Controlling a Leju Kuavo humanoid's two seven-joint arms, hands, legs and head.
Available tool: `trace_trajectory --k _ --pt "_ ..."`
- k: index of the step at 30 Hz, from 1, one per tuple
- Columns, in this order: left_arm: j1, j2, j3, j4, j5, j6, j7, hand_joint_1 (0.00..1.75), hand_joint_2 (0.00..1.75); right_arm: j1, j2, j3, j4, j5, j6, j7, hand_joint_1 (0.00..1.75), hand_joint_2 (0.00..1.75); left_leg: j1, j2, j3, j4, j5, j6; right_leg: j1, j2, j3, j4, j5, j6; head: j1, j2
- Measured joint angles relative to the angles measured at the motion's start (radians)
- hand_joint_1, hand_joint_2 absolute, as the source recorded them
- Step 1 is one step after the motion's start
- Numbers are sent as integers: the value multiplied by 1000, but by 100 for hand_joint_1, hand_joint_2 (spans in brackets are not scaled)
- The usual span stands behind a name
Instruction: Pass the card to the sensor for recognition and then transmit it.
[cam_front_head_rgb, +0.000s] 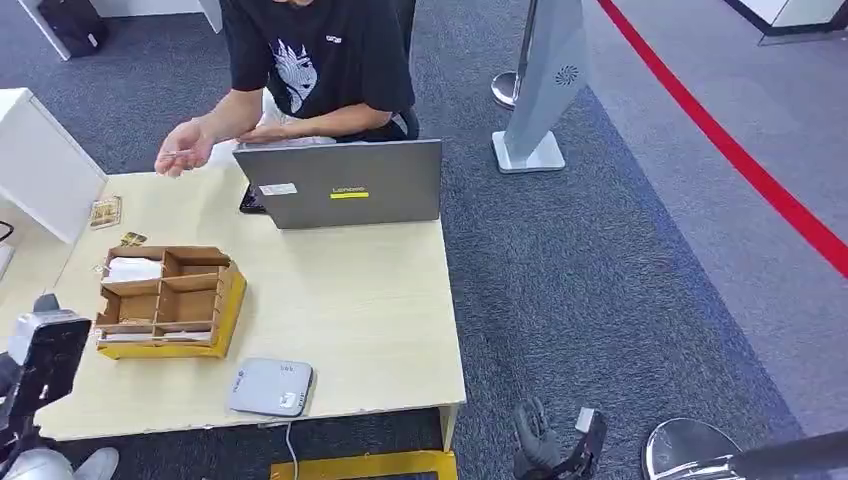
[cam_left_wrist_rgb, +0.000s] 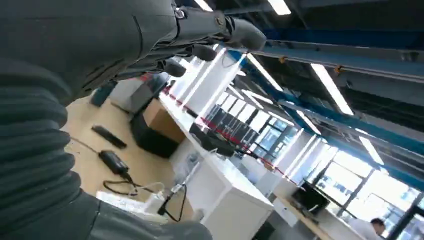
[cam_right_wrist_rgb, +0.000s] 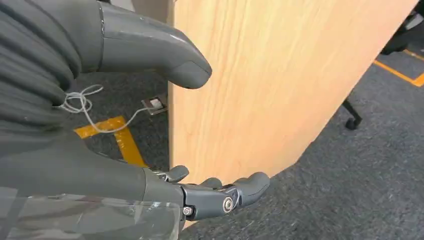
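While both robot hands hang spread and empty, the right robot hand (cam_front_head_rgb: 541, 440) beside the pale wooden surface (cam_front_head_rgb: 340, 300), a flat grey sensor box (cam_front_head_rgb: 270, 388) lies on it.

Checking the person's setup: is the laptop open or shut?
Open: the laptop lid stands upright on the table, its back toward the camera.

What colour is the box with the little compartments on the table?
The box is brown cardboard, on a yellow base. The head view shows it best.

Laptop (cam_front_head_rgb: 345, 183) lid: "Lenovo" above yellow strip; other labels unreadable.
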Motion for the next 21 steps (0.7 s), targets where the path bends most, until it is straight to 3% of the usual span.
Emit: trace_trajectory --k 21 --pt "-14 6 -29 14 11 4 0 0 175 -1 1 9 0 0 0 0 0 175 0 0 -1 0 -1 0 0 0 -1 0 -1 1 1 0"
